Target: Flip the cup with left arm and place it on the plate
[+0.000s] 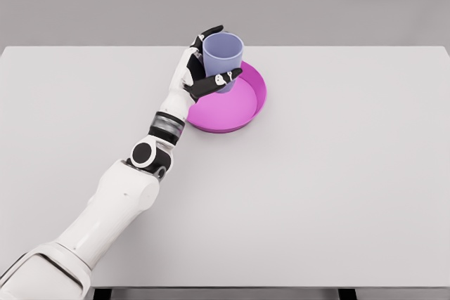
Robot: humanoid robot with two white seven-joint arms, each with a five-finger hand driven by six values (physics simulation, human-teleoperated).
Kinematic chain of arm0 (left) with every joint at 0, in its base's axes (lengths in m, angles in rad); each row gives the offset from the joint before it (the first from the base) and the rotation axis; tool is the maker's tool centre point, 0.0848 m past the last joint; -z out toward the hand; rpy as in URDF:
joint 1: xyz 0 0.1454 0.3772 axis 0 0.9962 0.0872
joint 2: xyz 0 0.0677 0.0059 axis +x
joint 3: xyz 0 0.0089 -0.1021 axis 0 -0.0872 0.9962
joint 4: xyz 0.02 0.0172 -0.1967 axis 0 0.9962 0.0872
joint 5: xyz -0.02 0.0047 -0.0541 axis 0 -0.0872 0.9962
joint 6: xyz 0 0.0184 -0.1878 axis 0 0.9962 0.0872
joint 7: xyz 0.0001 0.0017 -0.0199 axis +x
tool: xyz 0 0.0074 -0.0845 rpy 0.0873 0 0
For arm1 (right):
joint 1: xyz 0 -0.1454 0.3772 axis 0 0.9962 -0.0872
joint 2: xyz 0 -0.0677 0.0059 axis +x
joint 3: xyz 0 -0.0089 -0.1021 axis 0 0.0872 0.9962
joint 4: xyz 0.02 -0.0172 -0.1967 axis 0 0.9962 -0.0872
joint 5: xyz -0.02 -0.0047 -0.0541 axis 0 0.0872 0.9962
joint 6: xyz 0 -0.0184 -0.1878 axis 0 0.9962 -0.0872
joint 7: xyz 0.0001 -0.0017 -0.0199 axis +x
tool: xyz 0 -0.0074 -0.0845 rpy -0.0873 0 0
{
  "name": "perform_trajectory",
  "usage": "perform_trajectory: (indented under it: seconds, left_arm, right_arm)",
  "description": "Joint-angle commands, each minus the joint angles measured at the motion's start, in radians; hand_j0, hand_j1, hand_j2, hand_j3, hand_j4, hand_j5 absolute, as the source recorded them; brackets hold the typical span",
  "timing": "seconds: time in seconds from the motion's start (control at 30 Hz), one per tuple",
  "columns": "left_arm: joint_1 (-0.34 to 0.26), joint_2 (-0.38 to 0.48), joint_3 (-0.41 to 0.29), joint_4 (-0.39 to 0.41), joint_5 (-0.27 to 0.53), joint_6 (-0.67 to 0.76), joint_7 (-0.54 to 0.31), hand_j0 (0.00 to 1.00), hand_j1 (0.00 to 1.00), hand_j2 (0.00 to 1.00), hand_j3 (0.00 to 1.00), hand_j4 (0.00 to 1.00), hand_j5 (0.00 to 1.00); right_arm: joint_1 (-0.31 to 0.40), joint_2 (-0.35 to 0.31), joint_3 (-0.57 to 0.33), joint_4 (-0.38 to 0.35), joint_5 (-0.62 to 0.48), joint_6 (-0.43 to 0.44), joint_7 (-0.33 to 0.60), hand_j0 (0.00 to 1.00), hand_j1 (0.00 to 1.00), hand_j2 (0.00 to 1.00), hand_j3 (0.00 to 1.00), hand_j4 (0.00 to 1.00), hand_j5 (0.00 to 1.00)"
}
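One cup, one plate, one hand, one table

A single lavender cup (223,53) is showing, along with a single magenta plate (242,107), and both are sitting over one white table (337,187). One robot arm (112,205) is reaching in from the left, ending in one left hand (200,68); five fingers are belonging to it by the rig, though not all are showing clearly here.

no readable text, no labels, no numbers, no signs
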Motion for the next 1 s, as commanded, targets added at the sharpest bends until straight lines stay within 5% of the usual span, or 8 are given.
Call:
perform_trajectory:
  seconds: [0.0,0.97]
  left_arm:
    - [0.000,0.000,0.000,-0.003,-0.001,0.000,0.002,0.79,0.79,0.79,0.79,0.79,0.79]
    - [0.011,0.028,0.003,-0.052,0.001,-0.006,0.005,0.92,0.92,0.92,0.92,0.92,0.92]
  right_arm:
    - [0.000,0.000,0.000,0.000,0.000,0.000,0.000,1.00,1.00,1.00,1.00,1.00,1.00]
    - [0.000,0.000,0.000,0.000,0.000,0.000,0.000,1.00,1.00,1.00,1.00,1.00,1.00]
